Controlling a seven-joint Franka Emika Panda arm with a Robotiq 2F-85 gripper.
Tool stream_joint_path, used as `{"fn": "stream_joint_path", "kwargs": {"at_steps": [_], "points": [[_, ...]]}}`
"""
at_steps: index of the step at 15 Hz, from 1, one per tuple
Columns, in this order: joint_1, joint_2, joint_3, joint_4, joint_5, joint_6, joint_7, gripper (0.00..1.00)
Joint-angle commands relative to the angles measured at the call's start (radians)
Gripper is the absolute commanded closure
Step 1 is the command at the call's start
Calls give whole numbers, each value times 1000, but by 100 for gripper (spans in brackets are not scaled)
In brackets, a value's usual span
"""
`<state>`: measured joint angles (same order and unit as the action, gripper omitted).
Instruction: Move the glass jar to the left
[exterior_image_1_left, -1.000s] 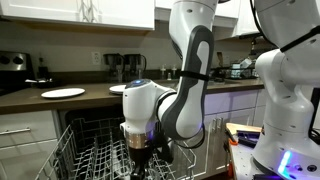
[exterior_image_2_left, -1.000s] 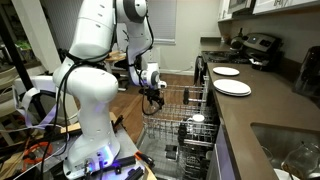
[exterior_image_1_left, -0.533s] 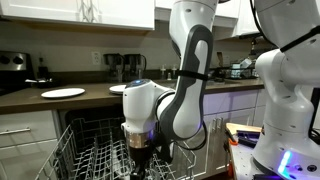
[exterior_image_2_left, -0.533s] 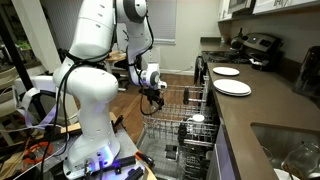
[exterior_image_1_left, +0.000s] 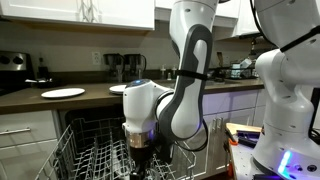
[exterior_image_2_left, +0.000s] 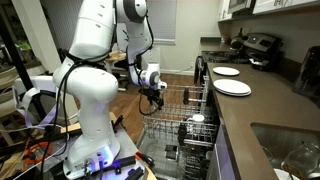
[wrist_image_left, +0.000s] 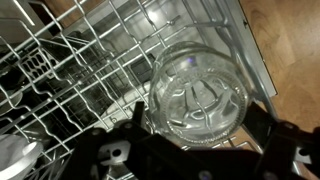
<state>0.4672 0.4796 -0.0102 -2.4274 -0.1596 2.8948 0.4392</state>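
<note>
Wrist view: the glass jar (wrist_image_left: 197, 95) sits dead centre, directly below my gripper (wrist_image_left: 198, 117). Its round base faces straight up at the camera, so its long axis runs along my approach line, upside down, no tilt that I can see. My fingers (wrist_image_left: 125, 145) straddle it, one dark pad on each side of the base, close against the glass. They are open, not pressing on it.

The jar is inside the dishwasher rack (wrist_image_left: 60, 70), near the rack's outer edge, with wooden floor (wrist_image_left: 290, 40) showing just past that edge. Wire tines lie on the other side of it.

In both exterior views my gripper (exterior_image_1_left: 140, 150) (exterior_image_2_left: 155, 97) hangs pointing down into the pulled-out rack (exterior_image_1_left: 95, 155) (exterior_image_2_left: 185, 110). The jar itself is hidden there behind the wrist.

Judgement: there is nothing to line up, as the jar is already between the jaws. The sideways move calls for a firm hold first, then enough lift to clear the tines before going left.
</note>
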Motion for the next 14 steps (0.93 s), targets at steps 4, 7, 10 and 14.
{"fn": "stream_joint_path", "kwargs": {"at_steps": [4, 7, 10, 14], "points": [[-23, -10, 32, -19, 97, -2, -5, 0], [-28, -6, 37, -16, 132, -4, 0, 0], [-22, -6, 36, -13, 158, -23, 10, 0], [-5, -9, 38, -12, 196, -55, 53, 0]]}}
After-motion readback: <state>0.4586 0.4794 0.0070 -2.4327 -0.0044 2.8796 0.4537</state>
